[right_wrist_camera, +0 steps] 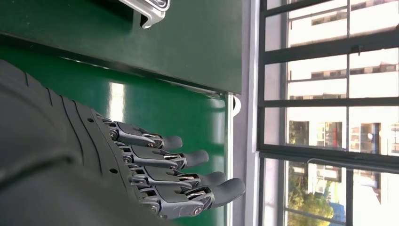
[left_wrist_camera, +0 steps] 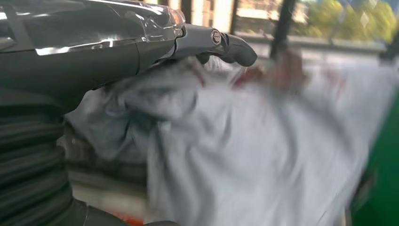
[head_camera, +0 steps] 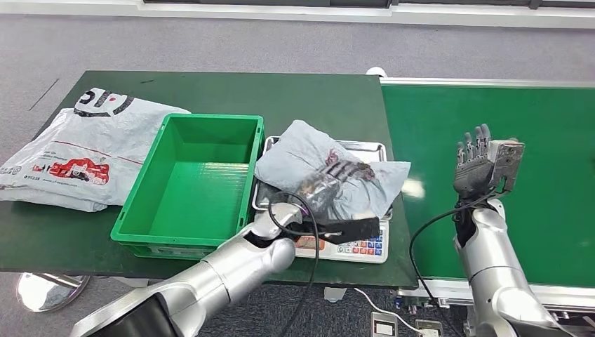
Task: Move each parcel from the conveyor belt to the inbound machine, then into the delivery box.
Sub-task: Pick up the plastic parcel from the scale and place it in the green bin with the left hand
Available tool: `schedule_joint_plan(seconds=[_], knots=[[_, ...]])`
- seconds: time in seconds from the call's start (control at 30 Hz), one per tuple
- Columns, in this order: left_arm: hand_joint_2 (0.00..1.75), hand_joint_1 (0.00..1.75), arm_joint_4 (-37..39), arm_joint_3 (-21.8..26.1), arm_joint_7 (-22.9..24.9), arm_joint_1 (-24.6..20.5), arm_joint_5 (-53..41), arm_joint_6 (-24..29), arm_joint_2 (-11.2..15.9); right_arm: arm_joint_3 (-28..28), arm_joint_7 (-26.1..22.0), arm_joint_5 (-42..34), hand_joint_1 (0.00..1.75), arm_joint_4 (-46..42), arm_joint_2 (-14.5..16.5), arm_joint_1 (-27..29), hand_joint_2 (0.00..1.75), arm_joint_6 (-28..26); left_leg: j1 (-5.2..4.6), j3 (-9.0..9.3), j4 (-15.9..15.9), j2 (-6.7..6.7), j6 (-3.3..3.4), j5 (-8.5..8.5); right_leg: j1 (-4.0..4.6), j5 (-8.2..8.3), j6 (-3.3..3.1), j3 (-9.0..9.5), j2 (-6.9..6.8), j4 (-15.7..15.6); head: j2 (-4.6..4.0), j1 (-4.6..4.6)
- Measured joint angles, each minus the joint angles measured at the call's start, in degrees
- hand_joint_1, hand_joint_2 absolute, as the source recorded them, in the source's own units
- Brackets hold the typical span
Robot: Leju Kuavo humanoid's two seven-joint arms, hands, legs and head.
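The left hand [head_camera: 330,184] grips the grey parcel [head_camera: 309,158] above the scale [head_camera: 361,247], just beside the bin [head_camera: 193,184] rim. The right hand [head_camera: 473,163] hovers open-fingered above the bare belt [head_camera: 547,140].

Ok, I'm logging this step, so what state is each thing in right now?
Grey parcel: above the scale, gripped by the left hand.
Left hand: holding the parcel.
Right hand: open, above the conveyor belt.
Green crate: empty.
White printed bag: lying flat beside the crate.
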Motion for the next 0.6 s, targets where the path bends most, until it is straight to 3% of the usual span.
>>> schedule_joint_plan(seconds=[0.07, 0.23, 0.6], knots=[[1.75, 1.73, -0.3, -4.0, 0.5, 0.0, -0.1, -2.9, 0.0, 0.0, 0.0, -0.8, 0.0, -0.4, -0.8, 0.5, 1.75, 0.7, 0.0, 0.0, 0.0, 0.0, 0.03, -0.02, 0.0, -0.01, 0.01, 0.01, 0.0, 0.0, 0.0, 0.0], [1.75, 1.75, -0.5, -10.5, 0.2, -0.2, 0.4, -3.8, 0.0, -0.2, 0.5, -2.2, 0.0, -3.9, -1.9, 4.1, 1.75, 1.8, -0.02, 0.01, 0.0, 0.0, 0.1, -0.08, -0.01, -0.05, 0.06, 0.06, -0.02, 0.0, 0.0, 0.0], [1.75, 1.75, -1.7, -12.1, -1.1, -0.6, 2.4, -0.4, 0.0, -0.2, 1.1, -2.9, 0.0, -8.2, -3.0, 7.6, 1.75, 2.3, -0.03, 0.04, 0.0, 0.03, 0.11, -0.07, -0.02, -0.05, 0.07, 0.08, 0.01, 0.0, 0.0, 0.0]])
